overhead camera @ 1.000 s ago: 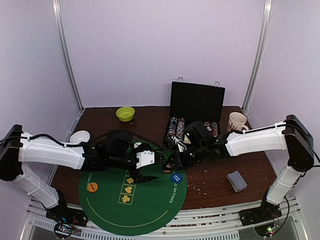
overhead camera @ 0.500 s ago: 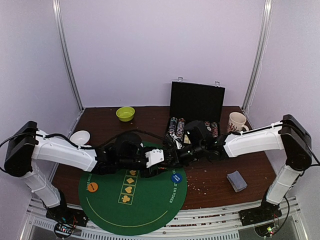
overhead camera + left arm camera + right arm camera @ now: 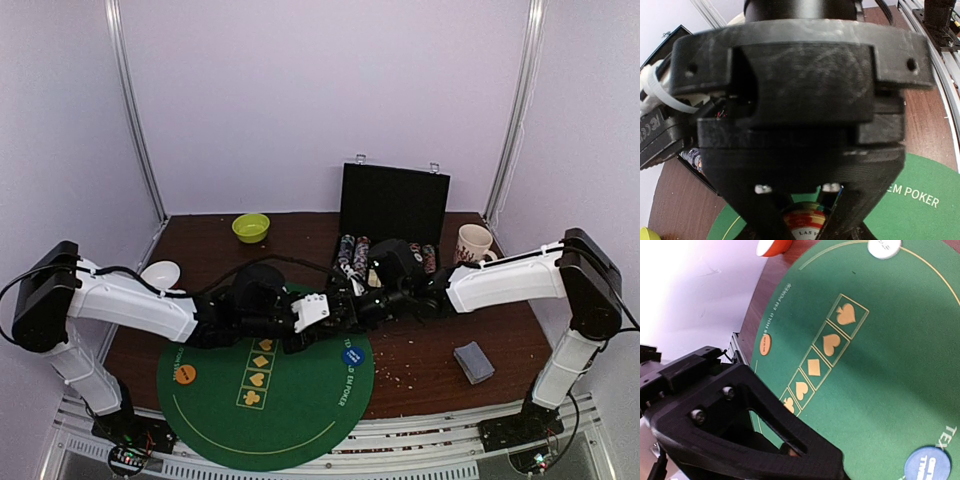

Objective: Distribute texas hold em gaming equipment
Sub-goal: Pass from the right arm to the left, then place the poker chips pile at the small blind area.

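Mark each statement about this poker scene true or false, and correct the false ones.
1. The black case stands open. True.
2. The deck of cards lies on the green mat. False: it lies on the table, right of the mat.
3. The green bowl sits left of the case. True.
4. The mug stands on the mat. False: it stands on the table, right of the case.
5. An orange disc lies on the mat. True.

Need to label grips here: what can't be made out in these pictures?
Top view: left gripper and right gripper overlap; jaws too small to read.
Left wrist: black housing blocks most of the scene; poker chip cut off by bottom edge.
Right wrist: own finger hides the grip; blue disc cropped.
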